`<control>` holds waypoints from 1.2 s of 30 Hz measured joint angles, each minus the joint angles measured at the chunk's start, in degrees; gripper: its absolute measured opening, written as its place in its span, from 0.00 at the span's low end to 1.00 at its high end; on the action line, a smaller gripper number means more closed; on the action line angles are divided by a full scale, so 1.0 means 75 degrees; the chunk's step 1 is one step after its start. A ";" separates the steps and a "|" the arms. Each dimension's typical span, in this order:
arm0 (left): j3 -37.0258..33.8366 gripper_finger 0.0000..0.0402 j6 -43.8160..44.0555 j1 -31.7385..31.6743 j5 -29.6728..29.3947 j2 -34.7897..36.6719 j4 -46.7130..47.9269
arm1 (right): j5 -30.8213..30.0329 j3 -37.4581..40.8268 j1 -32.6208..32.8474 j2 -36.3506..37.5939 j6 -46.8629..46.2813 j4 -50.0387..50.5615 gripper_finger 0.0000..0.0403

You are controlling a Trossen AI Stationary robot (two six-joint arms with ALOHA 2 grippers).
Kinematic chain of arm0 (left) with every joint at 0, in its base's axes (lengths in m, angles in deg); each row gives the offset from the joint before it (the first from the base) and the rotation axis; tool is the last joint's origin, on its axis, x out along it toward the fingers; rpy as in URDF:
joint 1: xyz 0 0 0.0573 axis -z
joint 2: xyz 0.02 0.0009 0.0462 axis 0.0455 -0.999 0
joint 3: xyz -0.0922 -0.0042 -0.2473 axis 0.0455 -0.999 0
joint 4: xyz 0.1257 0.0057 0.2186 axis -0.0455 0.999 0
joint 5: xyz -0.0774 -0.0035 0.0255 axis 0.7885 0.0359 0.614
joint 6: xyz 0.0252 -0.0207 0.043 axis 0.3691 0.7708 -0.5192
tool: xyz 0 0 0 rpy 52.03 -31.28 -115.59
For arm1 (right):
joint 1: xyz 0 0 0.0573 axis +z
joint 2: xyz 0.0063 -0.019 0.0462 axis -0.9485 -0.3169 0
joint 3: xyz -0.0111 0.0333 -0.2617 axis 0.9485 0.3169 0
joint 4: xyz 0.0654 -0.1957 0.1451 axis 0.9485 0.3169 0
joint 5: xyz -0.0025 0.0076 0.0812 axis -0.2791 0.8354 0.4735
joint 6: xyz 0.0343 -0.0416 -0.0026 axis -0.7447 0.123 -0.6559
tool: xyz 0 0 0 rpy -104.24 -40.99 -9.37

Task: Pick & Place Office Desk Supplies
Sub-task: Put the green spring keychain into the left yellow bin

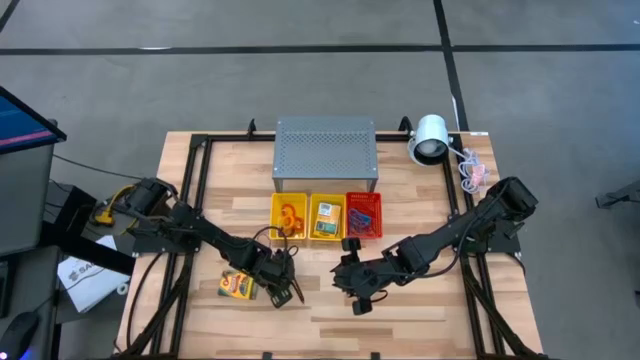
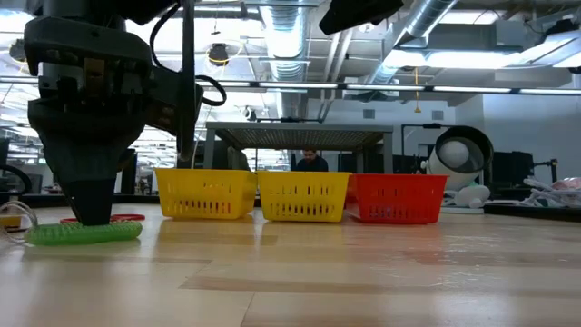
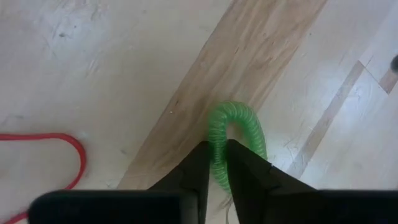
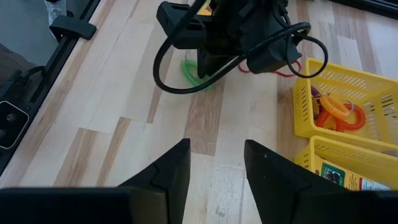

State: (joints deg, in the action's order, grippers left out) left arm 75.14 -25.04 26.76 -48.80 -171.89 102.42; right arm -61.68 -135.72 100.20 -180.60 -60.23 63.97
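At the lower left of the high view, our left gripper point(image 1: 283, 291) is down at the table, its fingers pinched onto the green band loop point(image 3: 233, 134), which lies flat just right of the card box point(image 1: 237, 286). Up from it in the frame, close by, sits the left yellow basket point(image 1: 276, 218), already holding orange loops, so we judge this arm nearer for the carry. Further right, our right gripper point(image 1: 358, 297) hovers empty with parted fingers. A red loop point(image 3: 71, 146) lies just beside.
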 joint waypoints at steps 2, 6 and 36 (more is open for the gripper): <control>0.0003 0.08 -0.0205 -0.0068 0.0125 0.0000 0.0024 | 0.0000 0.0003 0.0021 0.0000 -0.0001 -0.0003 0.35; 0.0000 0.03 -0.0643 -0.0200 0.0260 0.0012 0.0040 | 0.0001 0.0003 0.0068 0.0000 -0.0058 0.0000 0.35; -0.0032 0.01 -0.2843 -0.1602 -0.2613 0.3982 0.1795 | -0.0402 0.0003 0.0125 0.0000 -0.0055 0.0166 0.35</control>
State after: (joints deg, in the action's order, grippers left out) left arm 74.90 -46.36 14.75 -68.39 -142.03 115.88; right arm -64.69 -135.70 101.13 -180.60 -60.65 65.21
